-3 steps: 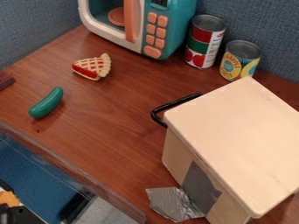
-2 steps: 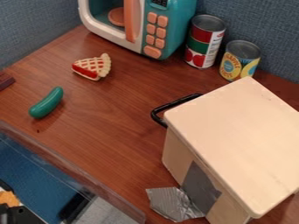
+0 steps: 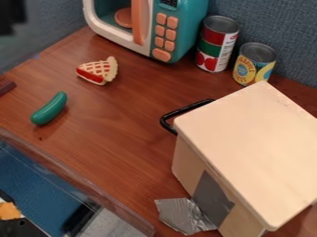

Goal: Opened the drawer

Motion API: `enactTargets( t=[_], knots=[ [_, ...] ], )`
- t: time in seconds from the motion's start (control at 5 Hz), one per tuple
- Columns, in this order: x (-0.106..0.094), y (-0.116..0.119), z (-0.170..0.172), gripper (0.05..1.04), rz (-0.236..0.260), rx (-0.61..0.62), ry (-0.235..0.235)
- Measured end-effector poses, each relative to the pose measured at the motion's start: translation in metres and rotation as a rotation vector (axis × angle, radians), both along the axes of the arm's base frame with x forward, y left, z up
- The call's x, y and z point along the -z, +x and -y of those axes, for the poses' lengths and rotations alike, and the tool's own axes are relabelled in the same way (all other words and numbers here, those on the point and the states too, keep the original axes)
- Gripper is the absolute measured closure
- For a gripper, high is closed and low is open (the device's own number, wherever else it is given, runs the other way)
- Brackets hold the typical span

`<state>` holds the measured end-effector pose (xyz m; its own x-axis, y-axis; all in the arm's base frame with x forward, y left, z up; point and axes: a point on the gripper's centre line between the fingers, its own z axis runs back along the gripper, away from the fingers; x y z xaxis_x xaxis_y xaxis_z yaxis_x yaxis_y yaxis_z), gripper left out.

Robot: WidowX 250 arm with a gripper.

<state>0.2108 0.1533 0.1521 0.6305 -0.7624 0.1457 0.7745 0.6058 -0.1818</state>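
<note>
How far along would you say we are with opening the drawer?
Nothing looks done yet: the black handle sits close against the box. Nothing is in hand, with the arm at the upper left corner, away from the handle. Left: reach the handle, catch it and pull.

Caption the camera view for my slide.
Wooden box with a black handle, near a toy microwave, two cans and a green pickle.
</note>
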Motion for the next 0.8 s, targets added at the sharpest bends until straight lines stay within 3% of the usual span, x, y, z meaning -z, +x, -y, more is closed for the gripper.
enactTargets(
  t=[0.2,0.4,0.6,0.8],
  knots=[
    [0.013,0.012,0.031,0.085,0.055,-0.079,-0.003],
    [0.027,0.025,0.069,0.085,0.118,-0.197,0.049],
    [0.035,0.042,0.091,0.085,0.168,-0.269,0.066],
    [0.049,0.056,0.114,0.085,0.149,-0.297,0.051]
  ],
)
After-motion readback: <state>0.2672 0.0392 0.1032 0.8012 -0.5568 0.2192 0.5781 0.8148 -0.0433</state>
